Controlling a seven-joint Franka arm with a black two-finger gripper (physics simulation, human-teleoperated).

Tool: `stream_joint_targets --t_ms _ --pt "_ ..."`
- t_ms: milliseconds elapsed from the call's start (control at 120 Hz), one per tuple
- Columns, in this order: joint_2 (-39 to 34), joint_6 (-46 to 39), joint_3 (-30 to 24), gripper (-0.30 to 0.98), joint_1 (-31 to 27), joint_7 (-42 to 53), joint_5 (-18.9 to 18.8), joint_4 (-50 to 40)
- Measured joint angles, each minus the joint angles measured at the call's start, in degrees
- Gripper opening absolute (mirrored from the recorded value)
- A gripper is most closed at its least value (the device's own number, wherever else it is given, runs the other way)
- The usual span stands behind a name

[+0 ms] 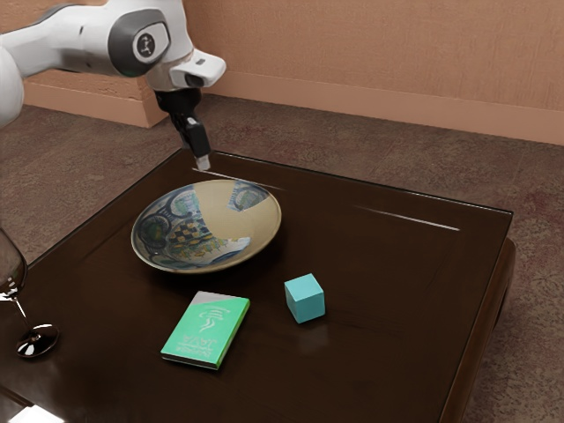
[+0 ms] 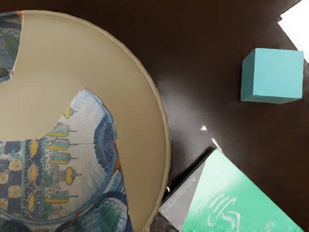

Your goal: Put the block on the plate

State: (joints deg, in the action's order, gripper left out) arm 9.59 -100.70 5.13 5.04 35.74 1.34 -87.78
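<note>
"Exterior view: where is the teal block (image 1: pixel 305 298)?"

"Flat on the dark table (image 1: pixel 388 344), off the plate, resting on a full face. Judgement: a steady seat, side faces free for a grasp."

"Nearest neighbour?"

"Java book (image 1: pixel 207 329), cover up. In the wrist view one corner lies close by the plate's rim; the block is apart from both. Probably a bystander, though a low sweep could nudge it."

"And the target?"

"Painted ceramic plate (image 1: pixel 231 216), shallow, broad inside. Its raised rim suggests carrying the block over, then lowering it well inward, where it should not slide or tip."

"Fingers: how wide, touching what?"

"Gripper (image 1: pixel 203 163) points down beyond the plate, well apart from the block. Opening: cannot tell. No object seen at the tips. Inferred step: travel to the block, straddle two opposite faces."

"Outermost item?"

"Wine glass (image 1: pixel 38 340), foot on the table, at the exterior view's left; likely outside the path."
</note>
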Motion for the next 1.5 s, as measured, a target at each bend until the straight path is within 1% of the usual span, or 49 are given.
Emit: stream_joint_targets --t_ms 183,275,325,392,475,592,725,925,1167,1325,1358,1442,1500 --pt "0.7 1.1 0.0 0.69 0.3 3.6 -0.1 -0.2" --pt "2.9 1.4 -0.1 0.69 2.8 4.7 0.4 -1.6" --pt "3.2 1.6 -1.2 0.69 3.8 5.1 0.5 -2.7" --pt "3.8 1.5 -4.5 0.69 4.6 5.5 0.4 -3.7" --pt "7.1 -0.6 -5.9 0.68 6.8 5.9 0.6 -3.6" --pt "11.6 -4.9 -6.2 0.69 8.4 5.7 2.1 -3.6" --pt "13.2 -9.4 -6.0 0.69 10.0 1.9 2.4 -5.1" --pt "19.5 -15.7 -5.2 0.69 11.3 -4.2 0.2 -4.7" --pt "24.1 -21.9 -4.7 0.69 11.6 -10.3 0.4 -4.4" --pt "26.6 -24.3 -4.5 0.69 11.6 -13.4 0.5 -4.4" --pt "26.7 -24.7 -4.5 0.65 11.7 -13.9 0.5 -4.3" --pt "26.7 -25.2 -4.5 0.47 12.1 -15.3 0.5 -4.2" --pt "26.6 -25.5 -4.5 0.44 12.3 -16.1 0.3 -4.2"
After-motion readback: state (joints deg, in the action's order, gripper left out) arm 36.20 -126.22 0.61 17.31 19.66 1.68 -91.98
